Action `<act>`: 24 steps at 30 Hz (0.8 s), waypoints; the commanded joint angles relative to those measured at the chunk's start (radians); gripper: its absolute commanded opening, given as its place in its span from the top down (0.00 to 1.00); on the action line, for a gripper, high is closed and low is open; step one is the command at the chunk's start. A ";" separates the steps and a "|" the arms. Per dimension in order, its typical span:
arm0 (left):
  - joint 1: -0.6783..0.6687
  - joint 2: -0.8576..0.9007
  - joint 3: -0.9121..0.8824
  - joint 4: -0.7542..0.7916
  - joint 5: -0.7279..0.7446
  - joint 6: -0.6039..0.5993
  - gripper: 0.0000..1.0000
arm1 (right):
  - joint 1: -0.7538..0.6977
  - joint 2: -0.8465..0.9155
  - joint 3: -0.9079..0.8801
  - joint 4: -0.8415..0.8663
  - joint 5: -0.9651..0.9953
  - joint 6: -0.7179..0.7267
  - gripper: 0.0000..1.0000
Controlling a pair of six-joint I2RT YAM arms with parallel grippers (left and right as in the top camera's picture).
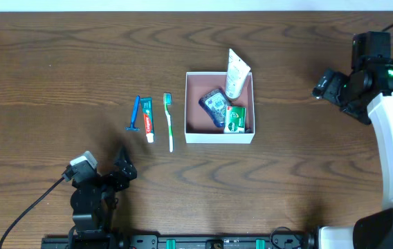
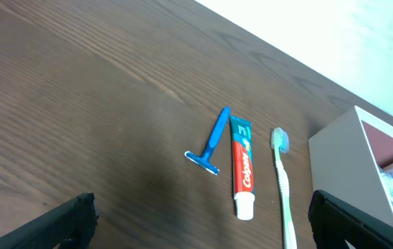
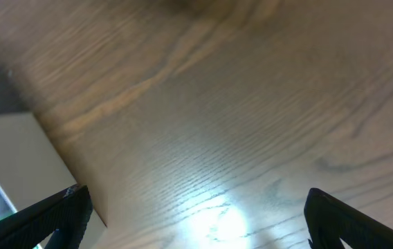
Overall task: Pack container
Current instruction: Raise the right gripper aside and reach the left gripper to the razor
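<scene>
White container [image 1: 219,137] holds tube [image 1: 236,72], blue pack [image 1: 215,105] & green box [image 1: 235,119]; L gripper [image 2: 203,204] & R gripper [image 3: 196,197] both spread, empty.

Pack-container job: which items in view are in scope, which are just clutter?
In scope: container, holding white tube, blue packet, green box; razor, toothpaste, toothbrush on the table left of it.
Just there: left arm's cable.
</scene>
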 commanded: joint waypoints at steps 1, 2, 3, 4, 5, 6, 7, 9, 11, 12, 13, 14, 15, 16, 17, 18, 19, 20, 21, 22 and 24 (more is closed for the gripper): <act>-0.004 0.008 -0.020 -0.003 0.036 -0.026 0.02 | -0.015 0.031 0.011 0.003 -0.005 0.116 0.01; -0.004 0.014 -0.020 -0.003 0.035 -0.025 0.02 | -0.014 0.037 0.011 0.004 -0.005 0.117 0.01; -0.004 0.021 -0.020 -0.004 0.034 -0.020 0.02 | -0.014 0.040 0.011 0.005 -0.005 0.116 0.01; -0.004 0.031 -0.019 -0.004 0.035 -0.014 0.02 | -0.014 0.043 0.011 0.005 -0.005 0.116 0.01; -0.004 0.040 -0.016 -0.005 0.037 -0.014 0.02 | -0.014 0.044 0.011 0.007 -0.005 0.116 0.01; -0.004 0.055 -0.009 -0.006 0.041 -0.014 0.02 | -0.014 0.044 0.011 0.008 -0.005 0.116 0.01; -0.004 0.074 0.002 -0.008 0.042 -0.013 0.02 | -0.013 0.044 0.011 0.007 -0.005 0.116 0.01; -0.004 0.120 0.028 -0.008 0.042 0.023 0.02 | -0.012 0.044 0.011 0.007 -0.005 0.115 0.01; -0.004 0.191 0.075 -0.003 0.041 0.087 0.02 | -0.012 0.044 0.011 0.007 -0.005 0.115 0.01; -0.004 0.235 0.105 0.000 0.040 0.121 0.02 | -0.012 0.044 0.011 0.007 -0.004 0.115 0.01; -0.004 0.276 0.135 0.002 0.037 0.142 0.02 | -0.012 0.044 0.011 0.007 -0.005 0.115 0.01; -0.004 0.330 0.172 0.002 0.034 0.153 0.02 | -0.012 0.044 0.011 0.007 -0.005 0.115 0.01; -0.004 0.393 0.212 0.005 0.034 0.153 0.02 | -0.012 0.044 0.011 0.007 -0.005 0.115 0.01; -0.004 0.447 0.246 0.005 0.034 0.153 0.02 | -0.012 0.044 0.011 0.007 -0.005 0.115 0.01; -0.004 0.505 0.284 0.003 0.034 0.153 0.02 | -0.012 0.044 0.011 0.007 -0.005 0.115 0.01; -0.004 0.583 0.334 0.000 0.035 0.153 0.02 | -0.012 0.044 0.011 0.007 -0.005 0.115 0.01; -0.004 0.653 0.379 -0.003 0.035 0.156 0.02 | -0.012 0.044 0.011 0.007 -0.005 0.115 0.01; -0.004 0.724 0.425 -0.008 0.035 0.163 0.02 | -0.012 0.044 0.011 0.007 -0.004 0.115 0.01; -0.004 0.796 0.474 -0.013 0.035 0.179 0.02 | -0.012 0.044 0.011 0.007 -0.004 0.115 0.01; -0.004 0.860 0.517 -0.017 0.038 0.198 0.02 | -0.012 0.044 0.011 0.007 -0.005 0.115 0.01; -0.004 0.998 0.613 -0.030 0.040 0.234 0.02 | -0.012 0.044 0.011 0.007 -0.005 0.115 0.01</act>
